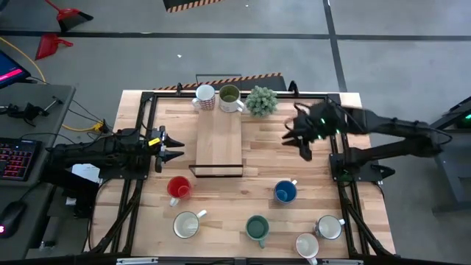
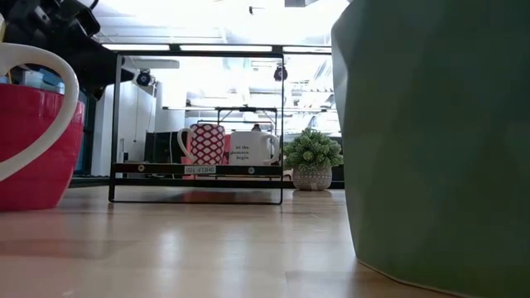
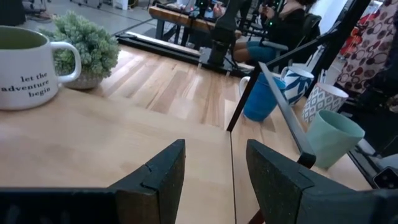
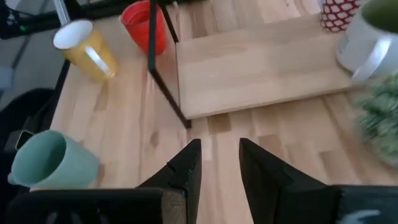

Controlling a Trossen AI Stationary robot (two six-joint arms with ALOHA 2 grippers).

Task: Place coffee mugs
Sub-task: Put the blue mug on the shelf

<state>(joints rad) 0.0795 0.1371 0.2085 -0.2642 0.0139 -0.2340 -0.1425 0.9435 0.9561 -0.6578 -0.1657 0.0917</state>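
Observation:
On the far end of a raised wooden shelf (image 1: 218, 140) stand two coffee mugs: a red-patterned one (image 1: 204, 96) and a white one with a green inside (image 1: 229, 98). On the table's near half stand a red mug (image 1: 179, 188), a blue one (image 1: 285, 191), a yellow one (image 1: 187, 224), a teal one (image 1: 257, 228) and two white ones (image 1: 329, 227) (image 1: 307, 245). My left gripper (image 1: 173, 147) waits open at the shelf's left side. My right gripper (image 1: 300, 140) hangs open and empty to the right of the shelf, above the table.
A small potted plant (image 1: 261, 101) stands on the table just right of the shelf's far end. A black metal frame (image 1: 151, 103) runs along the table's edges. Bare wood (image 1: 309, 173) lies between the shelf and the blue mug.

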